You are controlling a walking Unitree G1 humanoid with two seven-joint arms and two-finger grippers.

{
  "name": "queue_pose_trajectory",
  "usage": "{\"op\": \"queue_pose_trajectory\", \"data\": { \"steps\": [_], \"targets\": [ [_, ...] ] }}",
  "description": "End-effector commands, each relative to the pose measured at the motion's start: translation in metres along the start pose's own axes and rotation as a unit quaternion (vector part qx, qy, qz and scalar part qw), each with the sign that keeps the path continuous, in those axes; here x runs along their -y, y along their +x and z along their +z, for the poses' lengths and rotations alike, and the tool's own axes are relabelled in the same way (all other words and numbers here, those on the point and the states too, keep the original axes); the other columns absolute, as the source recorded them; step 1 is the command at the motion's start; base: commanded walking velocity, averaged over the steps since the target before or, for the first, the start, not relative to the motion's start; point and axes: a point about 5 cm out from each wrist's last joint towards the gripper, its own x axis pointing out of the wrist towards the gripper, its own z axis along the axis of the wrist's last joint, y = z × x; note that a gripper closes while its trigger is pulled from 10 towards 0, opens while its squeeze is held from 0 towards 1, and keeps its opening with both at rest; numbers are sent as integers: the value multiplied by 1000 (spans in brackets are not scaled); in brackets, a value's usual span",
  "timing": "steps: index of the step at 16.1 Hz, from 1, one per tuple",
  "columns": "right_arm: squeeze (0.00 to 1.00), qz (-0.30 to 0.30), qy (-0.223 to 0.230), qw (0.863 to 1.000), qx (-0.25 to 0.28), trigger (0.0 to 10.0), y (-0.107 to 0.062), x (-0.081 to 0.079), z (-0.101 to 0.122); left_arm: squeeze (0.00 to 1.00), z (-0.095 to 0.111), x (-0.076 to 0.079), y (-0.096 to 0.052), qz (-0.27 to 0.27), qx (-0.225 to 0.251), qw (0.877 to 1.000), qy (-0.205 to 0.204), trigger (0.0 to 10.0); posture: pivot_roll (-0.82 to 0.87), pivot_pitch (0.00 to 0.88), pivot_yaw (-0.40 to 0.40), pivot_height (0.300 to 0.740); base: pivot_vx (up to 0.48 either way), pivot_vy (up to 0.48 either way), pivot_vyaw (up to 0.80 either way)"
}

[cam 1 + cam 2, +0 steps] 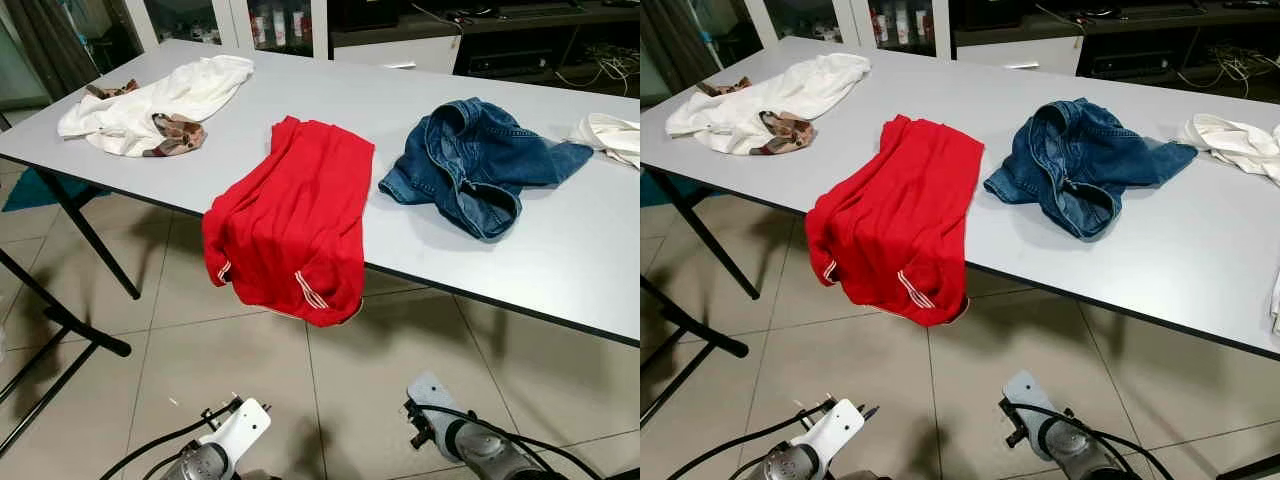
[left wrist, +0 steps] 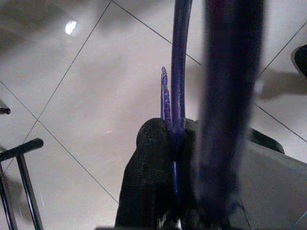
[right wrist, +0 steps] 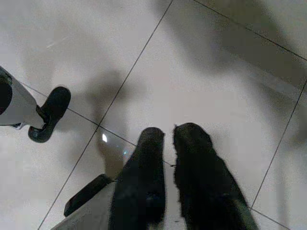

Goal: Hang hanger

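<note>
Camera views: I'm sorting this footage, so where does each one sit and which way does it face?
Left eye view: on the head, looking down at the table, red garment and jeans; both forearms at the bottom.
Right eye view: same scene, slightly shifted.
Left wrist view: along the left gripper, shut on a blue hanger, floor beyond.
Right wrist view: along the right gripper, floor tiles below.
Both wrist views share the tiled floor.

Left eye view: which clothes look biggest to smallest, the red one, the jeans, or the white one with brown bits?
1. red garment, though it is nearest the camera.
2 and 3. jeans and white garment look about alike; cannot rank them.
</note>
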Motion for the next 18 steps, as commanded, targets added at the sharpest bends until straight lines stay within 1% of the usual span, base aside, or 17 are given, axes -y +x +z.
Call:
{"op": "queue_pose_trajectory", "data": {
  "steps": [1, 2, 3, 4, 5, 6, 7, 8, 9, 13, 14, 15, 16, 17, 18],
  "targets": [
    [0, -5, 10, 1000, -3, 9451, -1, 0, -3, 0, -4, -2, -1, 6, -8, 1000, -2, 10000, -109, 0, 82, 736, 0, 0, 0],
    [0, -1, 12, 1000, -2, 10000, 0, -1, -2, 0, -5, -2, -1, 6, -9, 1000, -3, 10000, -108, 0, 83, 736, 0, 0, 0],
    [0, 0, 13, 1000, 0, 0, 0, -1, -2, 0, -5, -1, -1, 3, -7, 1000, -6, 5804, -108, 0, 82, 736, 0, 0, 0],
    [0, -5, 11, 1000, -2, 4667, -1, -1, -3, 0, -5, -1, -1, 2, -7, 1000, -7, 1765, -108, 0, 83, 736, 0, 0, 0],
    [0, -3, 16, 1000, -3, 10000, -1, -1, -3, 0, -5, -1, -2, 2, -7, 1000, -7, 4471, -108, 0, 84, 736, 0, 0, 0],
    [0, 1, 18, 1000, -2, 2784, -1, -1, -3, 0, -5, -1, -2, 3, -8, 1000, -7, 10000, -109, 0, 85, 736, 0, 0, 0],
    [0, -2, 16, 1000, 0, 6941, 0, -1, -3, 0, -5, 0, -2, 3, -9, 1000, -6, 10000, -109, 0, 86, 736, 0, 0, 0],
    [0, -5, 15, 1000, 0, 6941, -1, 0, -3, 0, -6, 0, -2, 3, -9, 1000, -5, 10000, -110, 0, 86, 736, 0, 0, 0],
    [0, -12, 15, 1000, -5, 10000, -1, 1, -4, 0, -5, 0, -1, 3, -9, 1000, -5, 10000, -110, 0, 86, 736, 0, 0, 0],
    [0, -16, 15, 1000, -5, 10000, -1, 2, -4, 0, -4, 0, -1, 5, -9, 1000, -6, 10000, -112, 0, 82, 736, 0, 0, 0],
    [0, -22, 22, 1000, 0, 10000, -1, 4, -3, 0, -4, 0, -1, 4, -9, 1000, -6, 10000, -112, 0, 82, 736, 0, 0, 0],
    [0, -34, 38, 999, 3, 10000, -2, 7, -2, 0, -4, 1, -1, 2, -9, 1000, -6, 10000, -113, 0, 78, 736, 0, 0, 0],
    [651, -36, 52, 998, 7, 10000, -2, 8, -2, 0, -4, 2, -1, 2, -9, 1000, -6, 10000, -112, 0, 74, 736, 0, 0, 0],
    [1000, -32, 54, 998, 7, 10000, -2, 8, -3, 0, -4, 3, -1, 2, -9, 1000, -7, 10000, -111, 0, 72, 736, 0, 0, 0],
    [1000, -30, 53, 998, 7, 10000, -3, 8, -3, 0, -4, 3, -1, 2, -9, 1000, -8, 10000, -109, 0, 71, 736, 0, 0, 0]
  ]
}}
